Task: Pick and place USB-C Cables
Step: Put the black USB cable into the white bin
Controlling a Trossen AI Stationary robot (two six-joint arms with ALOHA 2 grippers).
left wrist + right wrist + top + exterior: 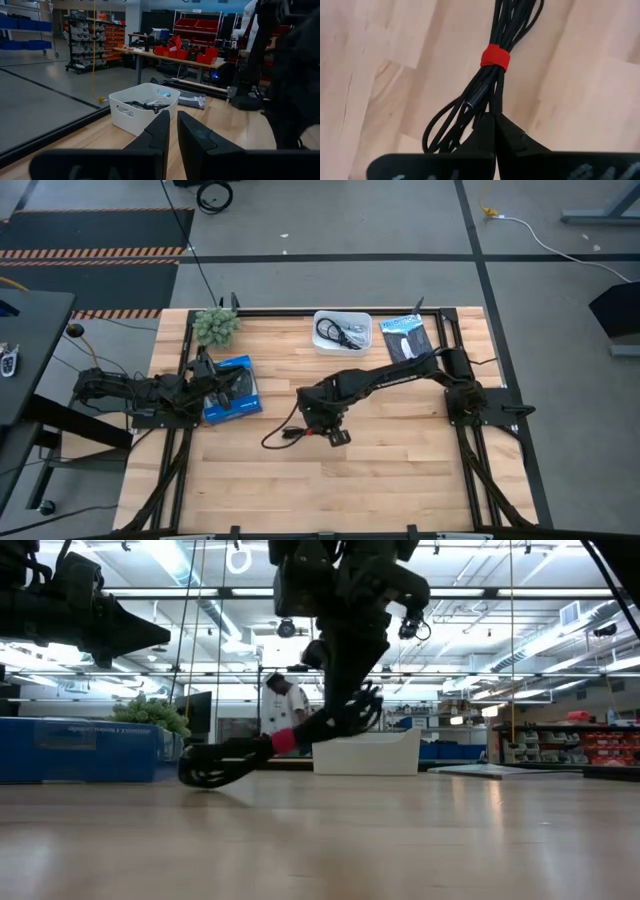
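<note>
At the middle of the wooden surface, the right hand grips the black cable with red tie, one end lifted, the far loops trailing low; raise it clear before carrying, I judge, towards the white bin; the right arm reaches inward, bent down; the left hand is held nearly closed, empty, above the blue box.

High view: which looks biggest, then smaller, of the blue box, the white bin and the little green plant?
1. Blue box
2. White bin, only slightly smaller, so those two are close
3. Green plant, clearly smallest
</note>
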